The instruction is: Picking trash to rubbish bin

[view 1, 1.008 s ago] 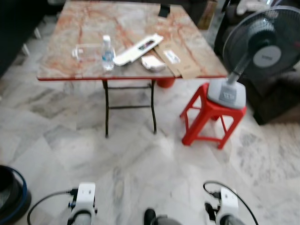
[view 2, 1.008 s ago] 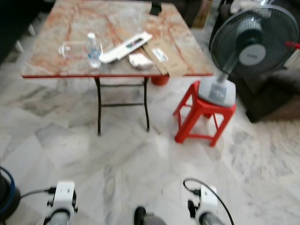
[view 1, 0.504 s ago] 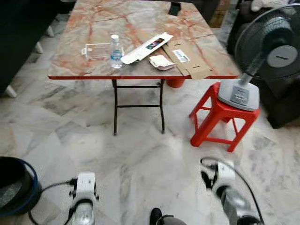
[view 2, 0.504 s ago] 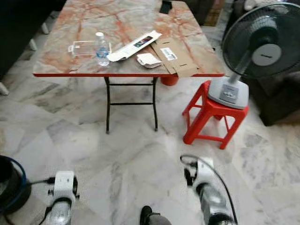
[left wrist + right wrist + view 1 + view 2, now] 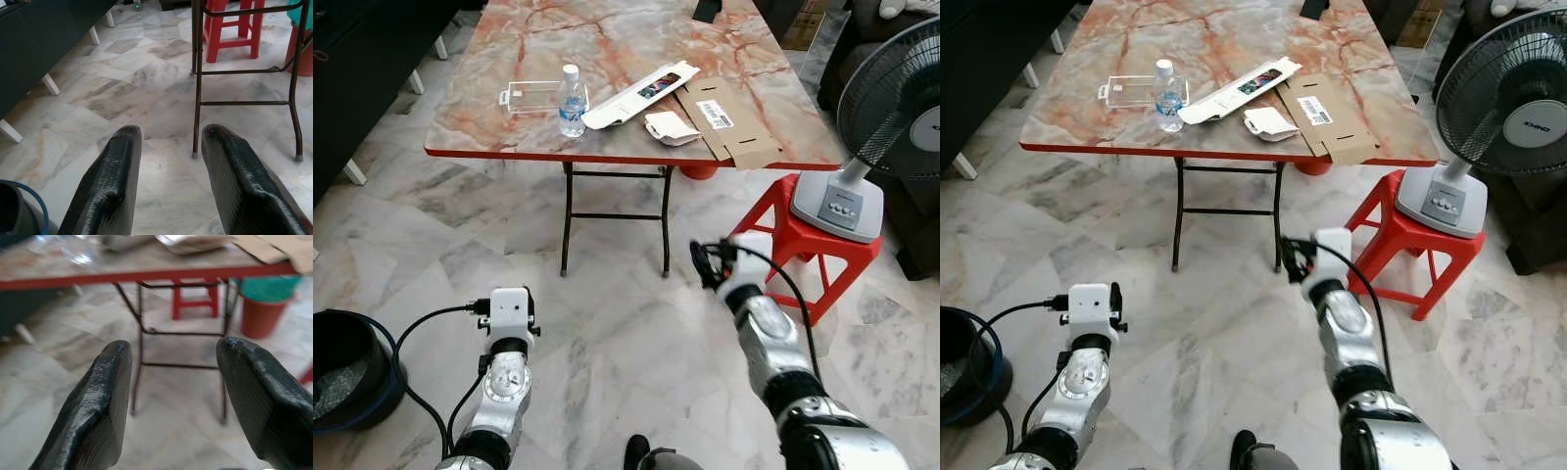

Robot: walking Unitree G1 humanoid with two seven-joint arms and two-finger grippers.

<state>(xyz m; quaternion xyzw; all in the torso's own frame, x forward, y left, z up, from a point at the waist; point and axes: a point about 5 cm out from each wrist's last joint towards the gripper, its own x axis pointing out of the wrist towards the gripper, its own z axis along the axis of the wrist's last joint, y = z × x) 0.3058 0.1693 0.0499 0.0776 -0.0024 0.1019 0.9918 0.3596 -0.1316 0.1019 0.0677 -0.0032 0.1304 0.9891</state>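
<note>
While the marble-patterned folding table (image 5: 607,59) is being viewed from the head, several pieces of trash are being carried on its top: a plastic bottle (image 5: 572,101), a clear plastic tray (image 5: 530,96) just beside it, a long white box (image 5: 639,94), a crumpled white wrapper (image 5: 671,128) and a flattened cardboard piece (image 5: 729,119). A dark rubbish bin (image 5: 342,380) with a blue rim is being shown on the floor at the robot's left, well apart from the table. A red stool (image 5: 790,245) bearing a grey fan (image 5: 891,117) is standing to the right of the table. The right gripper (image 5: 171,377) is being held raised toward the table's edge with its fingers apart and empty; the left gripper (image 5: 168,161) is being held low over the floor, also spread and empty. A red bucket (image 5: 261,308) under the table is being revealed in the right wrist view, along with a second red stool (image 5: 230,29) in the left wrist view
</note>
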